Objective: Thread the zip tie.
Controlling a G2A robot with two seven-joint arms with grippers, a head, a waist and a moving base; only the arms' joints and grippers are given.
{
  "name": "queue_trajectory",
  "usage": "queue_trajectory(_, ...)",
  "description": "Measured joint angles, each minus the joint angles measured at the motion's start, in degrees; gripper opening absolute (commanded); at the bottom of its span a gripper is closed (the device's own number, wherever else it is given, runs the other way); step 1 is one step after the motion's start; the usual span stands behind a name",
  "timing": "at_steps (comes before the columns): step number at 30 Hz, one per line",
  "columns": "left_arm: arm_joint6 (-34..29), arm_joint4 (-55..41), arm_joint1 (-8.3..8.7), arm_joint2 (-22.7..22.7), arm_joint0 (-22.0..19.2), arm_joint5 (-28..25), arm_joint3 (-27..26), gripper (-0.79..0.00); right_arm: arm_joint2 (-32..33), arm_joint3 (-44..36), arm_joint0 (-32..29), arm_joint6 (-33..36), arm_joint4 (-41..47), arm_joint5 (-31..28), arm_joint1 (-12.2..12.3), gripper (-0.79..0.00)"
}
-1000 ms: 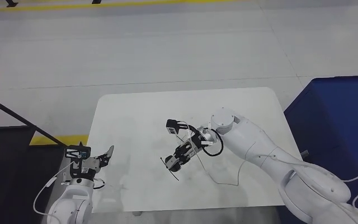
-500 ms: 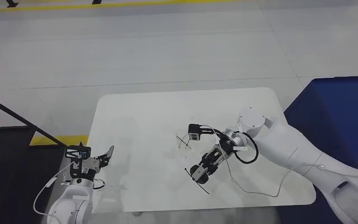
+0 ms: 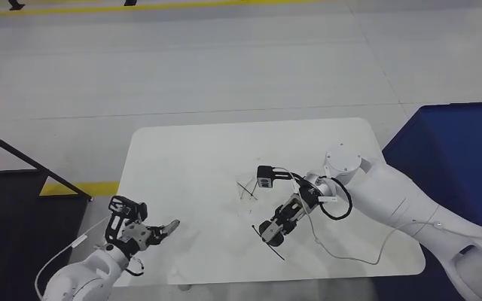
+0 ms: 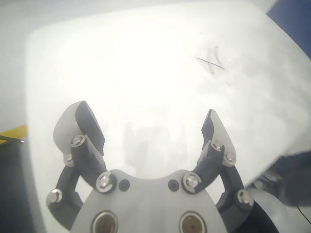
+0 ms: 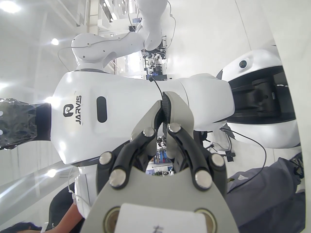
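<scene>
In the top view, a zip tie (image 3: 278, 253) is held pinched in the right gripper (image 3: 268, 235), at about 5 o'clock from the middle of the table (image 3: 188, 150). The left gripper (image 3: 172, 226) is seen at 8 o'clock. Loose ties (image 3: 245, 190) lie near the middle. In the left wrist view, its fingers (image 4: 88, 124) are spread wide, nothing between them. In the right wrist view, the tie is clamped between closed fingers (image 5: 178, 109).

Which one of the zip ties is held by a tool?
The zip tie pinched in the right tool; the other ties lie crossed on the table, touched by no tool.
</scene>
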Motion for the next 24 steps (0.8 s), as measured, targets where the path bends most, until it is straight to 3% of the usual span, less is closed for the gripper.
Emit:
queue_trajectory(3, -15.5, -16.1, 0.87, -1.1, -1.1, -2.2, -1.2, 0.0, 0.0, 0.0, 0.0, 0.0, 0.0, 0.0, 0.0, -0.785)
queue_trajectory(7, -37.8, -38.5, 2.26, -2.0, -8.6, 7.2, 2.3, 0.0, 0.0, 0.0, 0.0, 0.0, 0.0, 0.0, 0.0, -0.785)
queue_trajectory(9, -43.6, -43.7, 2.45, -2.1, -11.0, 10.2, 3.6, 0.0, 0.0, 0.0, 0.0, 0.0, 0.0, 0.0, 0.0, -0.785)
queue_trajectory(19, -43.3, -44.4, 2.38, -1.1, -9.8, 10.2, 4.0, 0.0, 0.9, -0.6, -1.4, -1.9, -1.8, 1.1, 0.2, -0.785)
queue_trajectory(24, -51.9, -63.9, 2.52, 2.0, -12.1, 17.5, 4.0, 0.0, 2.4, -2.6, -1.7, -3.4, -7.4, 3.2, 0.8, -0.785)
